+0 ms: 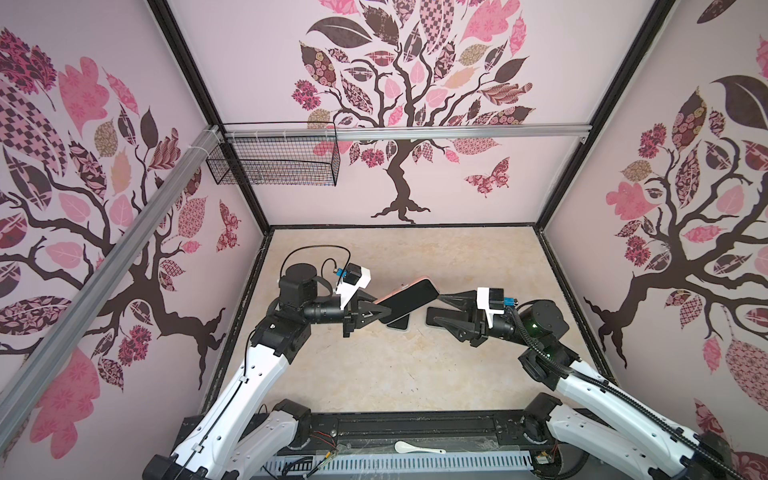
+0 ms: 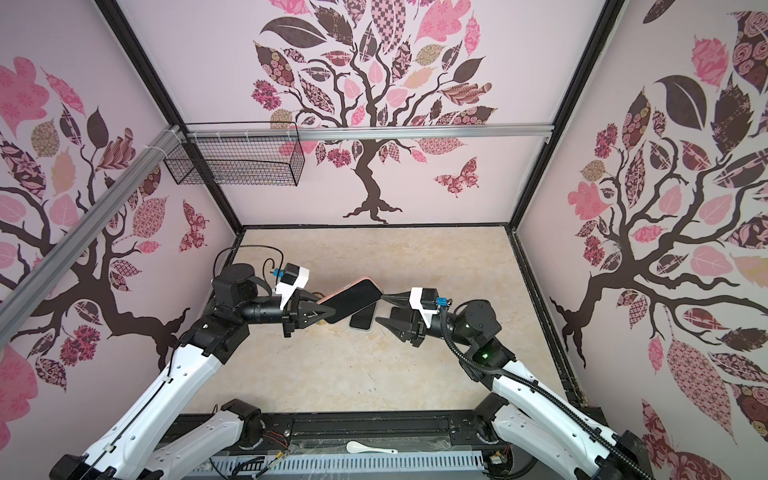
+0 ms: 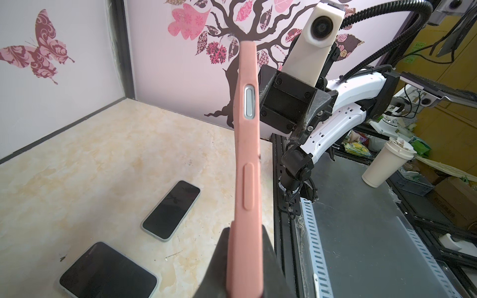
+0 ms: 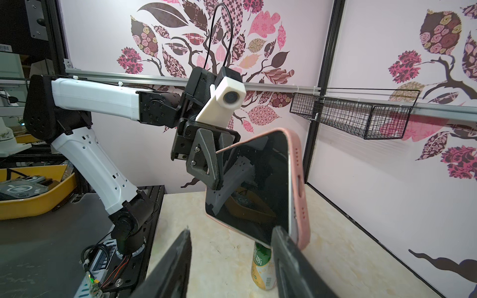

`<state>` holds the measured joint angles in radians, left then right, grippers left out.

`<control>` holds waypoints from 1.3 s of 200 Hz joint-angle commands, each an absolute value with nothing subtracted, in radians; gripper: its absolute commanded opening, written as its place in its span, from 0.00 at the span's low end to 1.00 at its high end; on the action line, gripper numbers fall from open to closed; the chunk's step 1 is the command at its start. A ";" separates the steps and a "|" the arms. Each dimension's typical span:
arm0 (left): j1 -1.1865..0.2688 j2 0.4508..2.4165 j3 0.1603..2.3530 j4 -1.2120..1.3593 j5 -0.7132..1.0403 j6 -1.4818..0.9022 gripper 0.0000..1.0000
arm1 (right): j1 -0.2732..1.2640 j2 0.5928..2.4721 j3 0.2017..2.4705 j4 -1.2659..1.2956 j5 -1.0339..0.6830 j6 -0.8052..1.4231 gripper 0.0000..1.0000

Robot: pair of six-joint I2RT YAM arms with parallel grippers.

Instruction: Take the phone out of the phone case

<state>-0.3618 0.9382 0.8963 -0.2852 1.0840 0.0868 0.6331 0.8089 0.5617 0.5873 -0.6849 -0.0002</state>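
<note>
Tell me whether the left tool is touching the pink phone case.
Touching. The left wrist view shows the pink phone case clamped inside the left tool, pressed on both faces with no gap.

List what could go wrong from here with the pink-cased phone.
The left gripper clamps only one end of the pink-cased phone, held in the air; a push from the open right gripper could lever it loose. If it drops, it may hit the two phones or the can on the table.
</note>
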 commanded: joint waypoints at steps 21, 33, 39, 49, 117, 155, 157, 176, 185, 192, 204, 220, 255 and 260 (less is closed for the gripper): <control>-0.371 0.926 0.916 -0.283 1.122 0.129 0.00 | 0.632 0.784 0.567 0.603 -0.602 -0.011 0.52; -0.371 0.920 0.915 -0.282 1.115 0.130 0.00 | 0.633 0.769 0.558 0.605 -0.578 -0.018 0.52; -0.372 0.920 0.915 -0.282 1.113 0.131 0.00 | 0.633 0.766 0.556 0.600 -0.575 -0.021 0.52; -0.371 0.919 0.913 -0.282 1.110 0.132 0.00 | 0.632 0.763 0.557 0.586 -0.578 -0.027 0.52; -0.372 0.917 0.913 -0.252 1.106 0.108 0.00 | 0.633 0.783 0.560 0.551 -0.645 -0.025 0.49; -0.379 0.924 0.911 -0.242 1.110 0.100 0.00 | 0.632 0.793 0.556 0.547 -0.665 -0.023 0.49; -0.380 0.925 0.911 -0.242 1.109 0.100 0.00 | 0.633 0.793 0.557 0.547 -0.665 -0.022 0.49; -0.390 0.929 0.911 -0.241 1.109 0.104 0.00 | 0.633 0.800 0.558 0.546 -0.671 -0.022 0.49; -0.393 0.928 0.911 -0.241 1.108 0.104 0.00 | 0.632 0.805 0.561 0.546 -0.677 -0.019 0.49; -0.394 0.929 0.912 -0.240 1.106 0.104 0.00 | 0.635 0.809 0.562 0.544 -0.681 -0.018 0.49; -0.399 0.930 0.914 -0.238 1.106 0.103 0.00 | 0.635 0.814 0.561 0.545 -0.684 -0.012 0.49; -0.405 0.934 0.918 -0.238 1.106 0.103 0.00 | 0.634 0.824 0.560 0.551 -0.695 -0.004 0.49; -0.427 0.949 0.926 -0.238 1.114 0.109 0.00 | 0.634 0.845 0.565 0.561 -0.711 0.011 0.48; -0.431 0.950 0.927 -0.238 1.114 0.109 0.00 | 0.635 0.850 0.567 0.565 -0.713 0.013 0.48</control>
